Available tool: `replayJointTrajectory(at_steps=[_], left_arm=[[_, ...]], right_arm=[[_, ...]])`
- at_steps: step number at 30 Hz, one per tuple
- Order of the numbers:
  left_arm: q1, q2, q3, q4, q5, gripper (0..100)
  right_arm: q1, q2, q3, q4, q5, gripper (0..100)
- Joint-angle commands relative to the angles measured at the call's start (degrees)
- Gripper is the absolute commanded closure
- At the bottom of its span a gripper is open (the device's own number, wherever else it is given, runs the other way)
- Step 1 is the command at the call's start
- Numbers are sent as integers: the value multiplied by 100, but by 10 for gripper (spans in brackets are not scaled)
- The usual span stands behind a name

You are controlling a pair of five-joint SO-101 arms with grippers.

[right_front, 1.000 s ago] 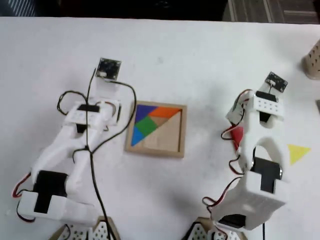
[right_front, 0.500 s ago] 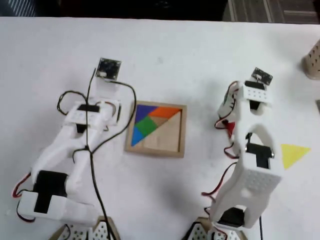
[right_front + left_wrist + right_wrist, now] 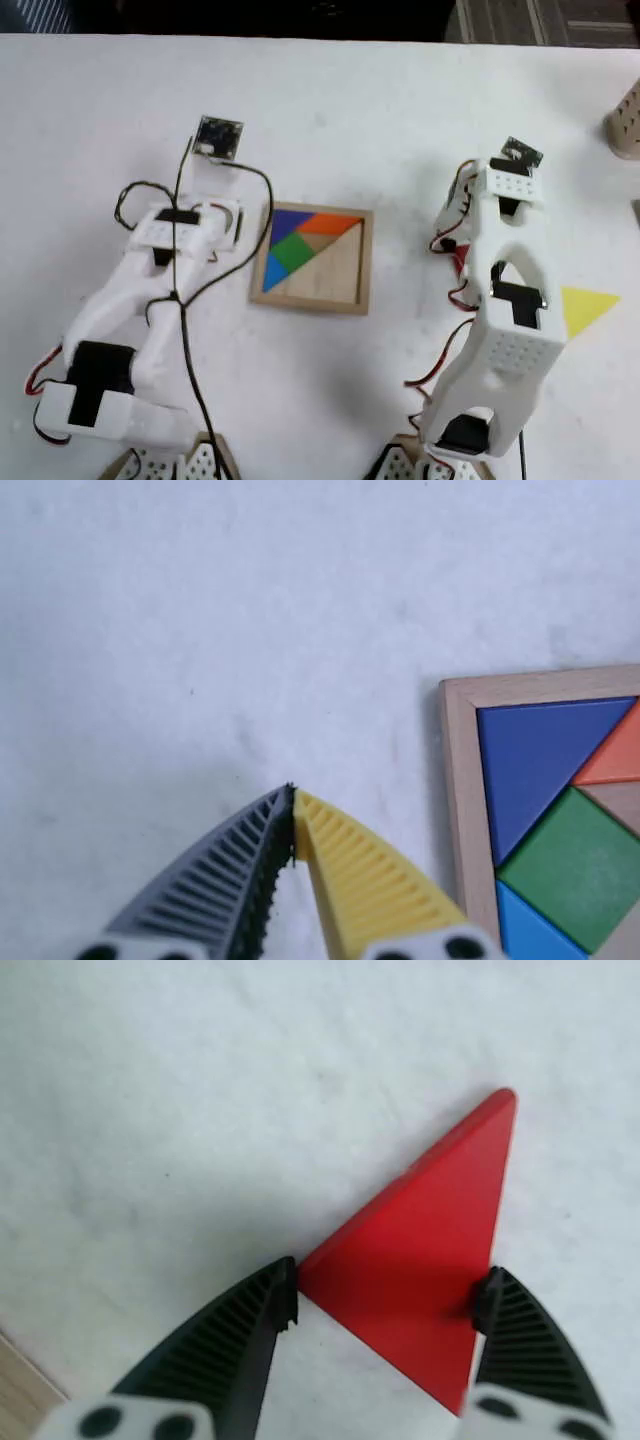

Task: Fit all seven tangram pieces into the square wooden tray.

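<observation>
The red triangle lies flat on the white table, directly between the fingers of the right gripper. That gripper is closed onto it. One black fingertip touches a corner of the piece, and the other fingertip presses against the opposite edge, which looks like the longest one. The triangle's sharpest point faces forward, away from the gripper, so its long edge runs roughly in line with the fingers and not across them. A hold of corner against edge seems liable to let the piece pivot as it is lifted.

In the high view, the square wooden tray sits well apart from this gripper, off towards the other arm. A blue triangle, an orange piece, a green square and a small light-blue triangle already sit in the tray. The bare wood left over is the half facing the right arm, so carrying the piece sideways and turning it looks like the next demand. A yellow triangle lies on the table on the right arm's outer side, near its elbow.

The left gripper has its grey and yellow fingers together on nothing. It rests just beside the tray's outer rim, nearer the tray but far from the red piece.
</observation>
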Motion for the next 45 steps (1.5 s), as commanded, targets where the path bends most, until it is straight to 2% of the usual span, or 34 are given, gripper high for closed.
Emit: replayJointTrajectory(at_steps=[1,4,7,18,21,30,37,45], left_arm=[[127,-22,-299,-158,-62,976],[127,-22,-299,-158,-62,976],[127,-22,-299,-158,-62,976],[119,-22,-299,-176,-62,976],[110,-22,-299,-176,-62,976],[110,-22,-299,-185,-62,976],[101,-22,-299,-193,-62,976],[-66,-22,-343,-202,-53,976]], right_arm=[[145,-13,-114,92,0,746],[154,-13,-114,101,9,827],[215,-13,-105,101,422,886],[171,-435,-105,347,826,889],[40,-646,-88,347,1143,889],[-259,-1288,237,321,1389,889],[-910,-1622,237,347,1618,889],[-2044,-2501,237,840,1626,889]])
